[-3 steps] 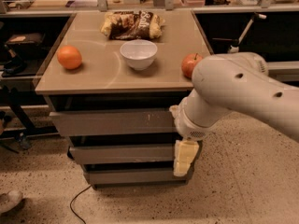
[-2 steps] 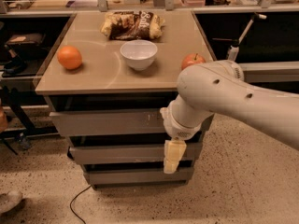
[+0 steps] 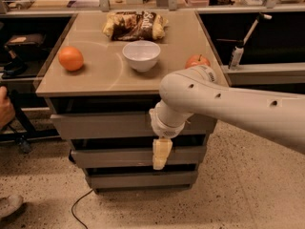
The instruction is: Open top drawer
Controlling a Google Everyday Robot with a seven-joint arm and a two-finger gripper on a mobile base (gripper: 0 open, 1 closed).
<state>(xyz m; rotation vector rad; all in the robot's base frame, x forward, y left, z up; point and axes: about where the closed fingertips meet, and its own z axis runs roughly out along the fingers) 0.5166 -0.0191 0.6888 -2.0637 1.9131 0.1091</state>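
Moved: gripper [image 3: 161, 153] has slid left across the cabinet front since a second ago, and the arm [image 3: 228, 104] with it.
Gripper: cream and blocky, hanging from the smooth, rounded white arm, over the gap below the top drawer [image 3: 105, 125] and the middle drawer [image 3: 114, 157]; open or closed, cannot tell.
Top drawer: wide, flat grey-taupe front just under the tabletop [image 3: 100, 78], pushed in.
Tabletop: smooth tan; round orange [image 3: 70, 58] left, white bowl [image 3: 141, 55] centre, red apple [image 3: 197, 61] right, crinkled snack bag [image 3: 136, 25] behind.
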